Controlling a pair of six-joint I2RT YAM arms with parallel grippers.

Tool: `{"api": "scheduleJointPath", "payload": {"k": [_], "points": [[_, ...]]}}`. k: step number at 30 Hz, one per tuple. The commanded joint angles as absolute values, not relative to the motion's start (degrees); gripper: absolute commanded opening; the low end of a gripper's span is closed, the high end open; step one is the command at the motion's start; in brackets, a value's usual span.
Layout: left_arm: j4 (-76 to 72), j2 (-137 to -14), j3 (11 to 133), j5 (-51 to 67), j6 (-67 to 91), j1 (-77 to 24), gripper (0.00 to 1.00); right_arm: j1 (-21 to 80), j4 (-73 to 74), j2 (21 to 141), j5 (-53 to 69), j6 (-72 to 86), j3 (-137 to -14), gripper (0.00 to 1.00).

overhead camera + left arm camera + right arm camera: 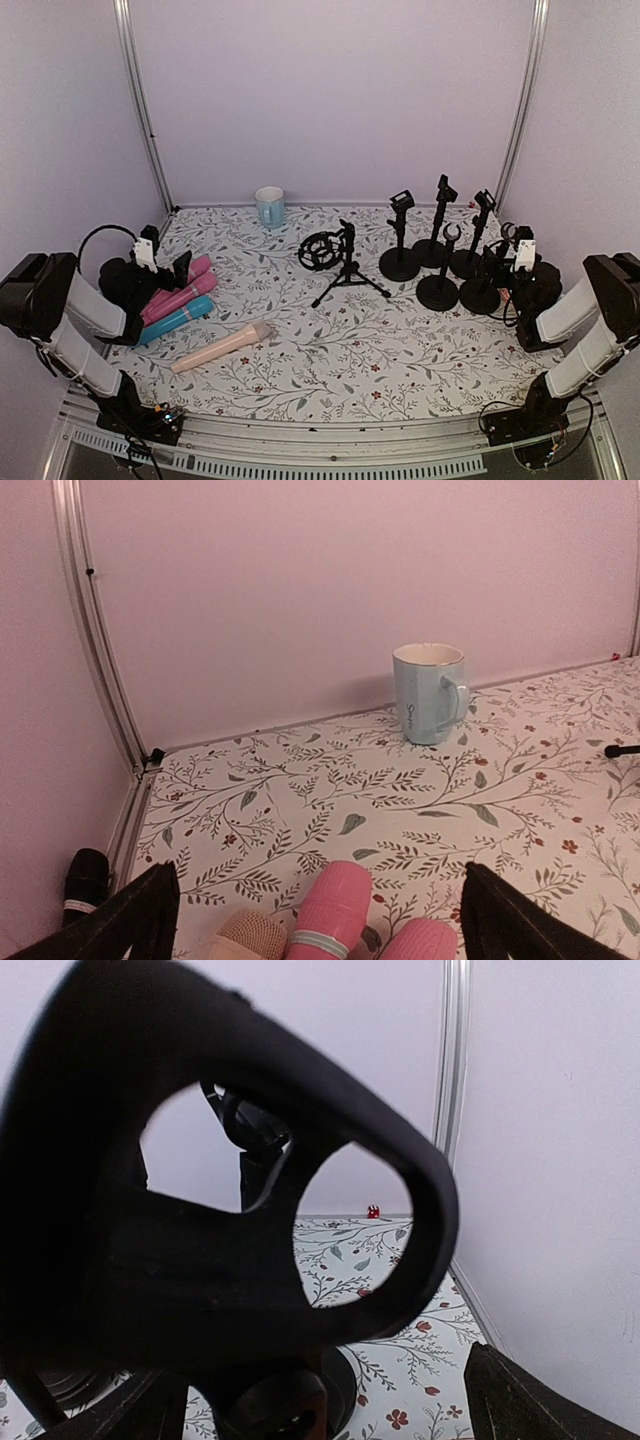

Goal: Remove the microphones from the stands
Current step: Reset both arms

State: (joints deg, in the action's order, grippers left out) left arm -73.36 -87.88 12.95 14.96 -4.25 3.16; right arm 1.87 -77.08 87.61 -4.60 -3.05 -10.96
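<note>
Risk: my R pincer point(330, 1405) sits tight among the mic stands point(440, 265) at 3 o'clock on the desk point(330, 360). A stand clip point(250, 1260) fills its view, so any swing may topple one. Both pincers gape fully, holding nothing. L pincer point(320, 920) hangs over pink mics point(335, 910) at 9. Can't tell which stand holds a mic.

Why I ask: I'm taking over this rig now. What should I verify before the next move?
1. The left gripper is open: ok.
2. The right gripper is open: ok.
3. A microphone is seated in one of the stands: cannot tell; from above they look empty.
4. The right wrist view is clear: not ok; a black clip fills it.
5. The loose microphones lie flat beside the left gripper, apart from the stands: ok.
6. The mug is out of the way at the back wall: ok.
</note>
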Motion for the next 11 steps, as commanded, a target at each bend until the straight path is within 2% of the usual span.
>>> {"api": "scheduleJointPath", "payload": {"k": [1,11], "points": [[-75.1,-88.3,13.3,15.6,-4.7,2.9,0.99,2.1,-76.7,87.8,-4.4,-3.0,-12.2,0.99],[-75.0,-88.2,13.2,15.7,-4.7,2.9,0.99,2.0,-76.7,87.8,-4.4,-3.0,-12.3,0.99]]}}
